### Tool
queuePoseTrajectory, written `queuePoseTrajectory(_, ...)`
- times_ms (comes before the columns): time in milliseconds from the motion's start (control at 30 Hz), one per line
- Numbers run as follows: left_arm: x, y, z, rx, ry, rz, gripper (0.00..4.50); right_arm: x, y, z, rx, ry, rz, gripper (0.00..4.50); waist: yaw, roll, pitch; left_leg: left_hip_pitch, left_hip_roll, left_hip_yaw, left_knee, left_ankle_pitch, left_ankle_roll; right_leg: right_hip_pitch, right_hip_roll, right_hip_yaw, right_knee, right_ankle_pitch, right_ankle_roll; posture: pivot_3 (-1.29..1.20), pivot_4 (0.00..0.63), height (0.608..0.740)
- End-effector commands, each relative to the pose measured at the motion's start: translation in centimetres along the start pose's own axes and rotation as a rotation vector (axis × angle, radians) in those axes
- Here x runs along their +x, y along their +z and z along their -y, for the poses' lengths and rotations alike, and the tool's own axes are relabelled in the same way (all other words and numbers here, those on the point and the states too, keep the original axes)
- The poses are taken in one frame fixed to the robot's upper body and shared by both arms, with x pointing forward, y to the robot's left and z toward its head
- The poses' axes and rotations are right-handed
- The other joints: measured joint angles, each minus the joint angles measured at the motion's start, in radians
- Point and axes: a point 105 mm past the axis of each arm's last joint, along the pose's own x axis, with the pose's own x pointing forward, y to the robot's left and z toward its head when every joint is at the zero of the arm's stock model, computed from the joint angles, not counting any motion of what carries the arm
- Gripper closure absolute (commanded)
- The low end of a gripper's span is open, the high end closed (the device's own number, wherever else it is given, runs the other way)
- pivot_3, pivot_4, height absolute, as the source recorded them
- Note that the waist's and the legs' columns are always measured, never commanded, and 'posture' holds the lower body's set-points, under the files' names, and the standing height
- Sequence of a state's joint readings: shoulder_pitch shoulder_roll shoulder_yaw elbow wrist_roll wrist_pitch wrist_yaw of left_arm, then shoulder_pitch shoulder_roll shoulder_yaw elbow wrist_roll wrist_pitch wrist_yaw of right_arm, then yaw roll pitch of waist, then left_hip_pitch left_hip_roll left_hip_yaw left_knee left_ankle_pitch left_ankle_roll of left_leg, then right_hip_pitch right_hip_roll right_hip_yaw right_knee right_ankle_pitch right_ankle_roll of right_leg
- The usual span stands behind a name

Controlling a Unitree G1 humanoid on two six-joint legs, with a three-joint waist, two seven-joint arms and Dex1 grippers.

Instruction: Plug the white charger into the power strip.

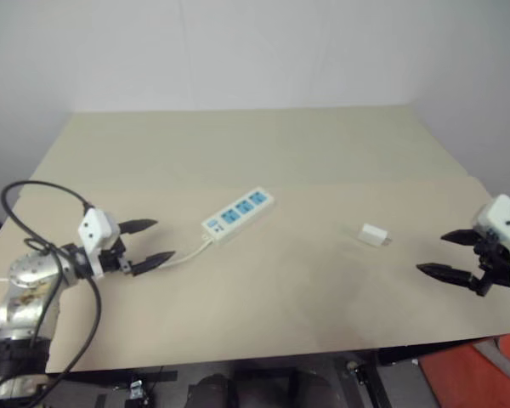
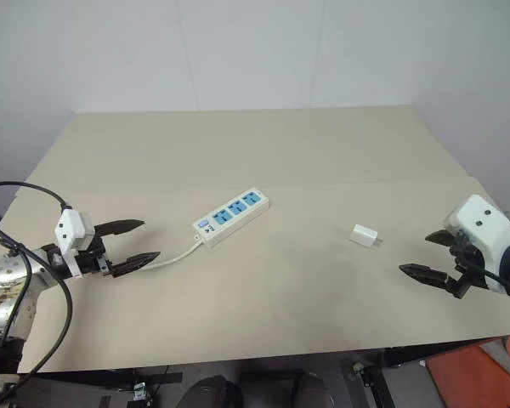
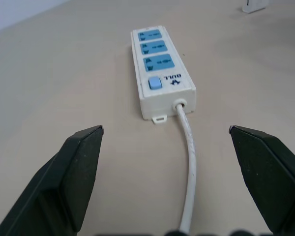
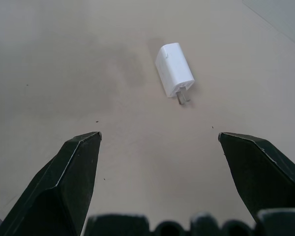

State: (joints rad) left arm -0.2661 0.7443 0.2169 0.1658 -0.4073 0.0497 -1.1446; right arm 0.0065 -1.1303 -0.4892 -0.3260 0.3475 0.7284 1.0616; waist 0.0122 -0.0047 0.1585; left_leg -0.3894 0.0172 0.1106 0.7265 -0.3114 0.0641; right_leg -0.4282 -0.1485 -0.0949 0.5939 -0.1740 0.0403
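Observation:
The power strip lies flat near the table's middle, angled, its three blue sockets up and its thin white cord trailing toward my left gripper. That gripper hovers open over the cord, empty, pointing at the strip. The white charger lies on its side to the right of the strip, metal prongs showing. My right gripper stands open and empty to the right of the charger, a short gap away.
The beige table has wide free room behind the strip and charger. Its front edge runs close below both grippers. A black cable loops over my left arm. Something red sits below the table at the right.

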Motion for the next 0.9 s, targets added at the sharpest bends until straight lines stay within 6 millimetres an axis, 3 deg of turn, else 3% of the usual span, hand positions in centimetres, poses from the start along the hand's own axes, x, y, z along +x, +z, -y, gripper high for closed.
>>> queuePoseTrajectory(33, 1.0, 1.4, -0.5, 0.06, 0.049, 0.096, 0.03, -0.2, 2.1, 0.0, -0.077, -0.032, 0.081, 0.0, 0.0, 0.0, 0.0, 0.0, 0.0, 0.0, 0.0, 0.0, 0.0, 0.0, 0.0, 0.0, 0.0, 0.0, 0.0, 0.0, 0.15, 0.74)
queuePoseTrajectory(300, 5.1, 1.4, 1.0, 0.03, -0.02, 0.199, 0.03, 1.9, 4.5, -2.3, -0.122, -0.003, 0.181, 0.0, -0.001, -0.001, 0.0, 0.001, -0.001, 0.0, 0.001, 0.0, 0.0, 0.002, 0.0, 0.0, 0.0, 0.0, 0.0, 0.0, 0.15, 0.74)
queuePoseTrajectory(567, 8.5, 1.8, -0.7, 0.055, 0.005, 0.288, 0.03, 2.7, 6.3, -4.0, -0.139, -0.006, 0.257, 0.0, 0.003, -0.003, 0.0, 0.0, -0.002, -0.001, 0.002, 0.0, 0.001, 0.003, 0.0, -0.002, 0.0, 0.001, 0.0, 0.0, 0.15, 0.74)
queuePoseTrajectory(900, 9.8, -0.4, 0.1, -0.021, -0.082, 0.255, 0.03, 2.6, 5.3, -4.6, -0.123, -0.045, 0.236, 0.0, -0.002, -0.004, 0.001, -0.001, -0.002, -0.001, 0.002, -0.001, 0.002, 0.003, 0.0, -0.002, 0.0, 0.001, 0.001, 0.0, 0.15, 0.74)
